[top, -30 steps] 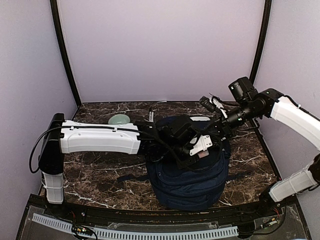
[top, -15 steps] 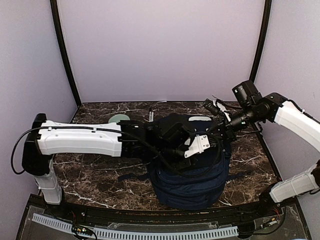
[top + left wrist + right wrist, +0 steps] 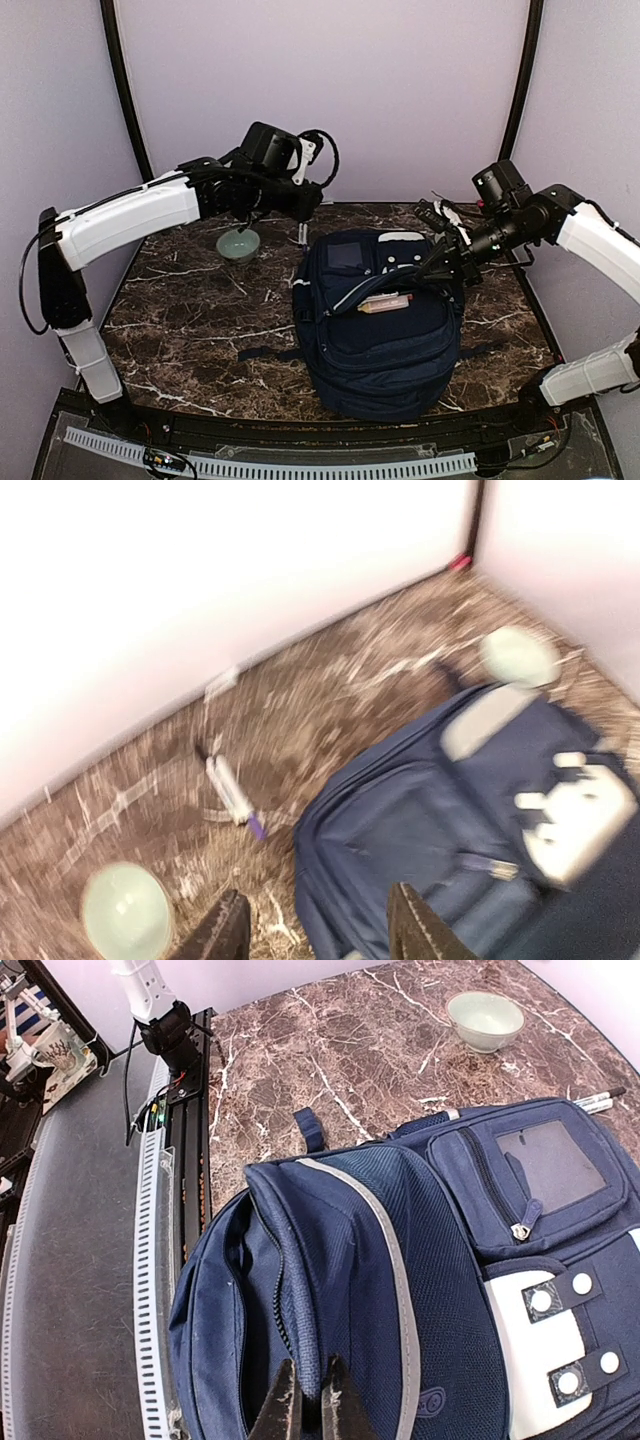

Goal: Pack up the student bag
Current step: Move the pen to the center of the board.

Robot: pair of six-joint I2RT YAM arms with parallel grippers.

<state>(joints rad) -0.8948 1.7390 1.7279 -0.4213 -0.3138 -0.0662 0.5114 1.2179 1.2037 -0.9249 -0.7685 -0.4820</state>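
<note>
Found the student bag [image 3: 385, 350] lying flat on the bench [image 3: 180, 340], slightly right of centre, one end reaching toward the near edge. Saw the right gripper [image 3: 440, 268] pressed together on a fold of the bag's fabric at its right side, with a zip opening agape. Noted a pinkish oblong item [image 3: 385, 302] showing in that opening. Saw the left gripper [image 3: 303, 203] raised above the far edge, fingers [image 3: 225, 935] spread, pinching nothing. Spotted a pale green bowl [image 3: 238, 243] by the far edge, left of centre, and pens [image 3: 300, 232] between bowl and bag.
</note>
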